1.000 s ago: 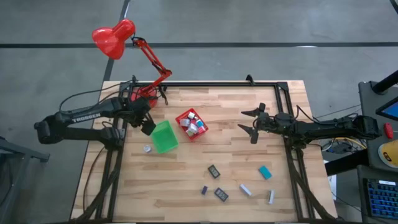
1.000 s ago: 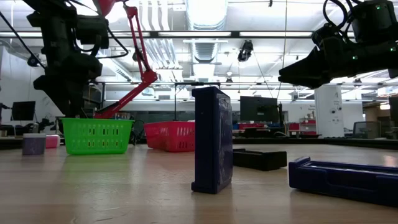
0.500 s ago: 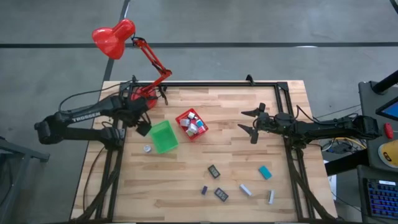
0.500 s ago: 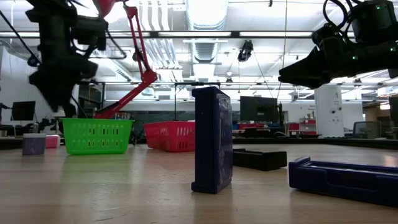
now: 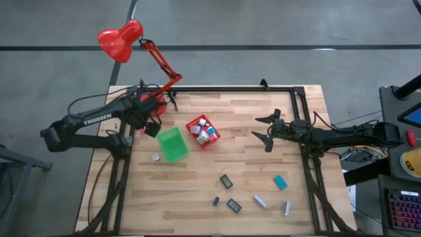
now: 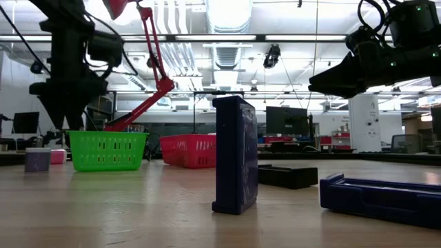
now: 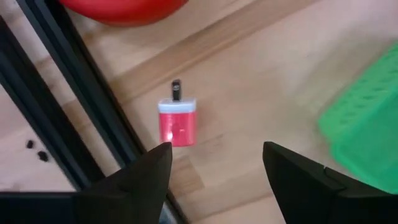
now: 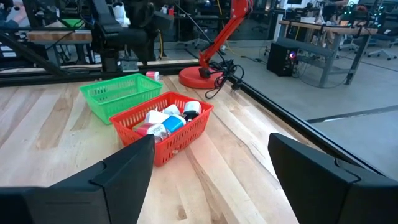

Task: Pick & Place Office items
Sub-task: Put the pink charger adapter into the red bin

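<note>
Two bins: I see the green bin (image 5: 173,144) empty and the red bin (image 5: 202,131) holding several sorted office items.
Table (image 5: 223,172): six loose items on the near half, among them a teal block (image 5: 281,182) and black pieces.
Left gripper (image 5: 147,123): fingers spread, empty, hovering by the lamp base, directly above a red-and-white block (image 7: 178,122) next to the frame rail.
Right gripper (image 5: 265,131): fingers spread, empty, waiting over the table's right side.
Risk: I judge that block sits tight to the rail; a finger could hit the rail or nudge the block under it.
</note>
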`<move>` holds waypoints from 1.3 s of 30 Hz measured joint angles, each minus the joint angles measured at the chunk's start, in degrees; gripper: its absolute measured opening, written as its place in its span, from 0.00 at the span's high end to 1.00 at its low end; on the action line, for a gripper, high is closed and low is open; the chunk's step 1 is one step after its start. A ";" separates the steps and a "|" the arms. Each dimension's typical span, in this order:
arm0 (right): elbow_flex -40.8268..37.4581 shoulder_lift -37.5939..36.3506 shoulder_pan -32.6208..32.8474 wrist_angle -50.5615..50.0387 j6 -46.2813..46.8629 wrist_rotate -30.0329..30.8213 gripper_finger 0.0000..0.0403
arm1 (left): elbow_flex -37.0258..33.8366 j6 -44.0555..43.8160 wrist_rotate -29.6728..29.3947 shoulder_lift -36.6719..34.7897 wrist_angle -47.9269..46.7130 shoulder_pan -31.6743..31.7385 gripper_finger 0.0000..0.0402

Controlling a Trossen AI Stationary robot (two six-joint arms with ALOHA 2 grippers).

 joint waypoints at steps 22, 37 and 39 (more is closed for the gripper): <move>0.00 0.01 0.00 0.02 0.00 0.00 0.23 | 0.00 2.26 2.57 16.29 2.55 8.56 0.39; 0.00 0.01 0.00 0.02 0.00 0.00 0.26 | -0.15 3.01 0.67 20.06 5.87 8.77 0.40; 0.00 0.00 0.00 0.02 0.01 0.01 0.25 | -0.74 3.44 1.45 20.10 5.85 8.77 0.40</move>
